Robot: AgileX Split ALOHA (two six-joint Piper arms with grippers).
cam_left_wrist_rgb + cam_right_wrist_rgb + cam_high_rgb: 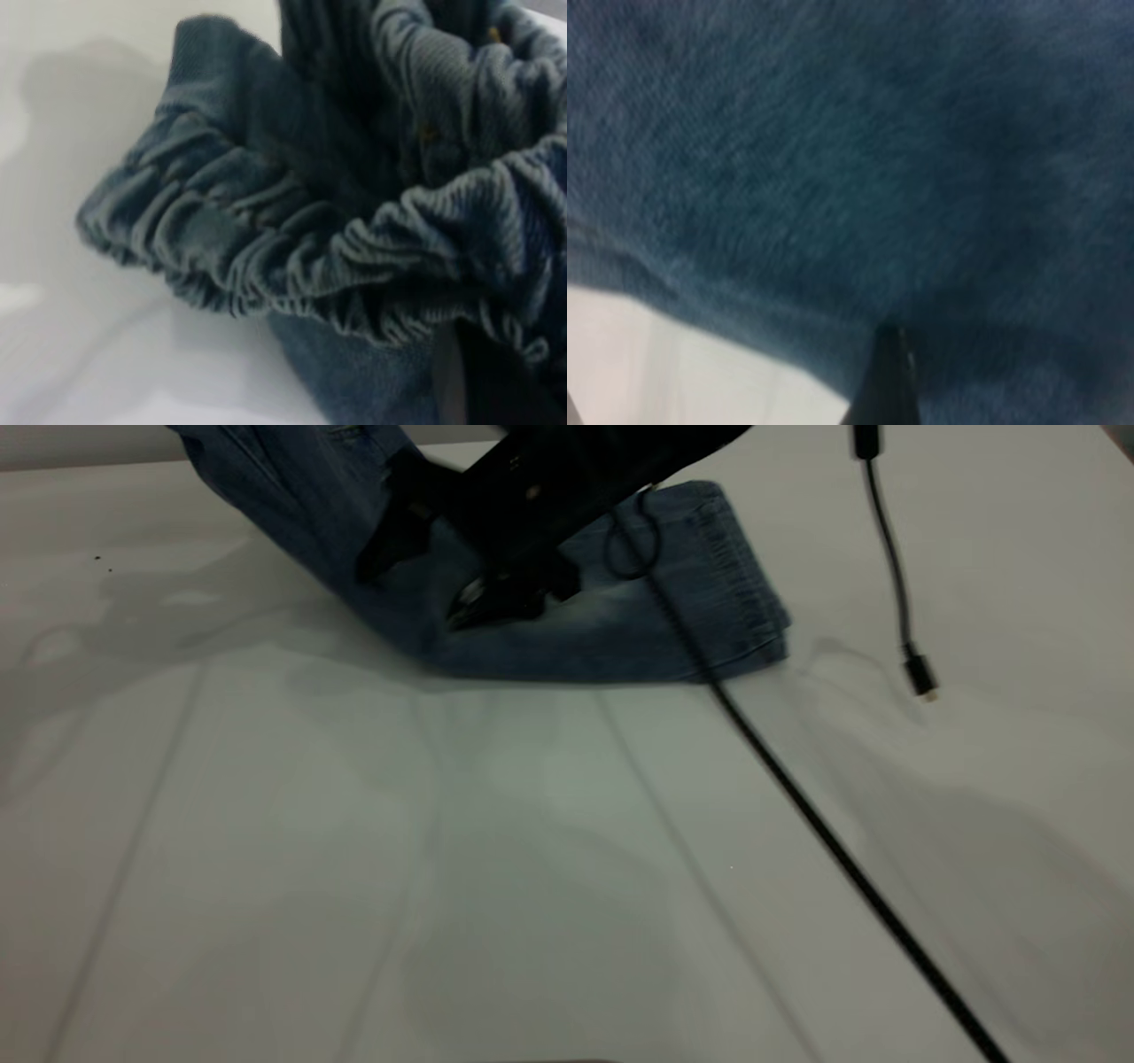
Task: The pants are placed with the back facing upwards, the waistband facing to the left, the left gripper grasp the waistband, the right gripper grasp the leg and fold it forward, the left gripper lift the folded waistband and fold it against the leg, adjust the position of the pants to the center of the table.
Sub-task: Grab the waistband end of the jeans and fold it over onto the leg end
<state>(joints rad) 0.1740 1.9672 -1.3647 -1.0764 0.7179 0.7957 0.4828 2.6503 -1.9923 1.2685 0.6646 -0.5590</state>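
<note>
Exterior view shows you the pants at the far middle of the table. One end lies flat on the surface toward the right of the view. The other end rises steeply toward the upper left and leaves the picture at the top edge. The flat part is the leg, which ends in a stitched band at its right edge. Your right gripper comes down on its black arm from the upper right and sits on the denim near the bend where the cloth starts to climb. From here you can tell that its fingers are apart. A black cable runs from that arm across the table to the lower right corner. A thinner loose cord with a plug hangs over the table to the right of the pants, clear of them. In the right wrist view, blue denim fills almost everything. A strip of white table shows along one edge, and the right gripper's dark tip lies against the cloth. In the left wrist view the waistband sits close to the lens, its ruched elastic gaping open above the pale table. Your left gripper grips the band.
</note>
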